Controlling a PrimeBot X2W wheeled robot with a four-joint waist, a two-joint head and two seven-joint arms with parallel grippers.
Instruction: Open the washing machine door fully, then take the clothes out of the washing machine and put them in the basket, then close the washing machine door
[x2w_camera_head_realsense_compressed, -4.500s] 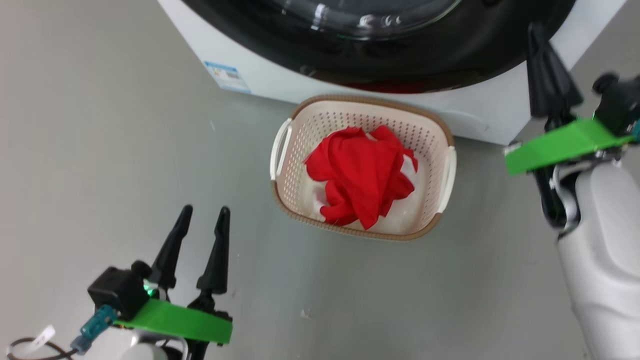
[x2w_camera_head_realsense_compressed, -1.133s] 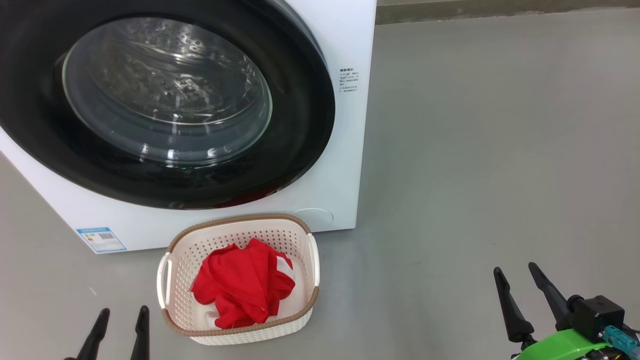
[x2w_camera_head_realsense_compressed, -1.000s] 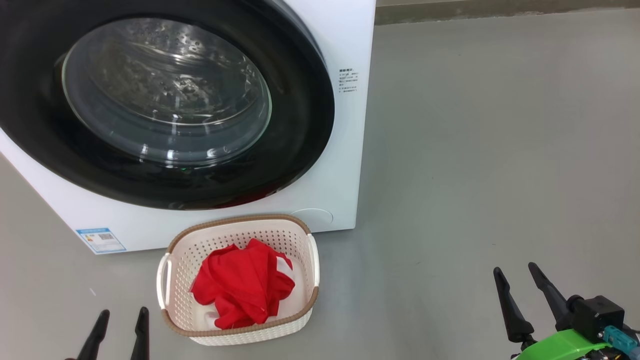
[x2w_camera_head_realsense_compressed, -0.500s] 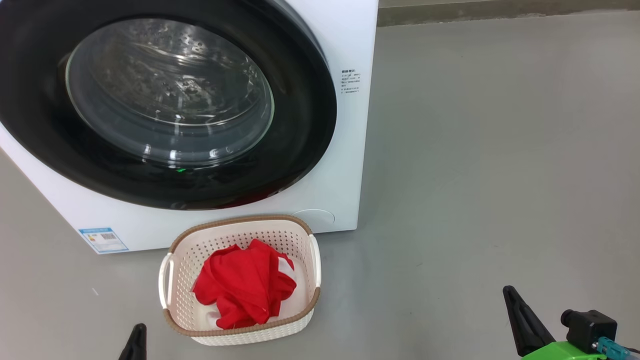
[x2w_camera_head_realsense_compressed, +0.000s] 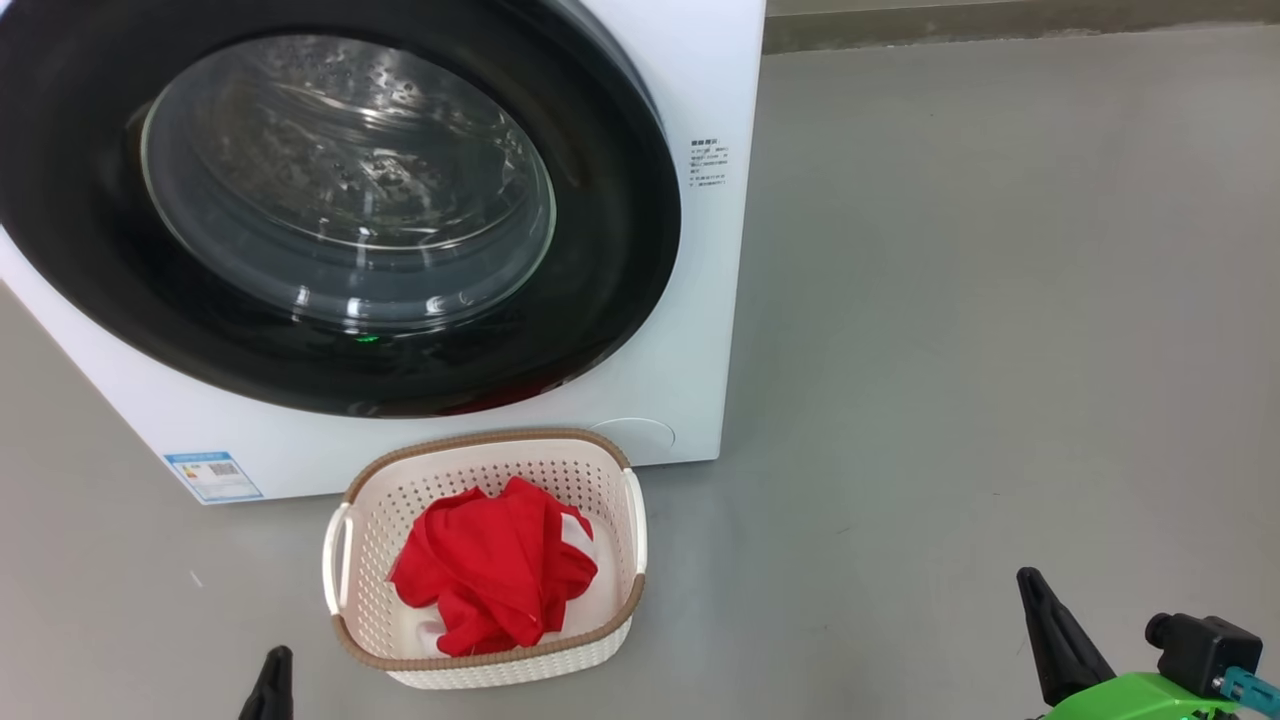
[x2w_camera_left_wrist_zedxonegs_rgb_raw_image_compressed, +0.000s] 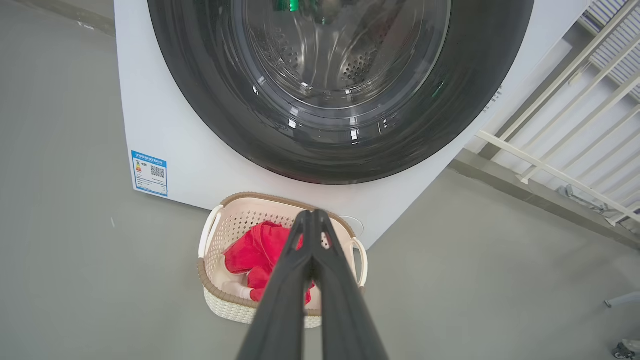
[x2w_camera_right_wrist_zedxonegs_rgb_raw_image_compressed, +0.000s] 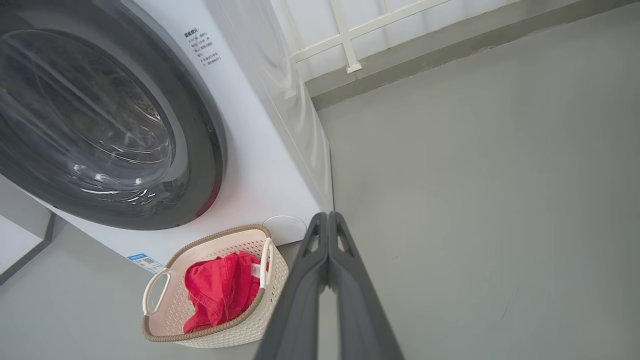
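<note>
Head view: the washing machine, a white box, fills the upper left of the frame. The washing machine door lies shut flat against its front, a wide glossy black rim around clear bulging glass with the dimpled drum showing behind. A blue label sits at the machine's lower left corner and grey printed text beside the door's right edge. On the grey floor, just before the machine at lower centre-left, stands the basket: cream, perforated, with a brown rim and a handle on each side. The clothes lie bunched inside it, bright red with a little white at the right edge. The left gripper pokes up at the bottom edge left of the basket; the right gripper stands at lower right on a green mount.

Left wrist view: both fingers are pressed together with nothing between them, tips crossing the basket's far rim in the picture. A white railing runs at the upper right.

Right wrist view: the fingers meet, empty, above bare floor. The basket holding the red heap sits at lower left, below the shut door.
</note>
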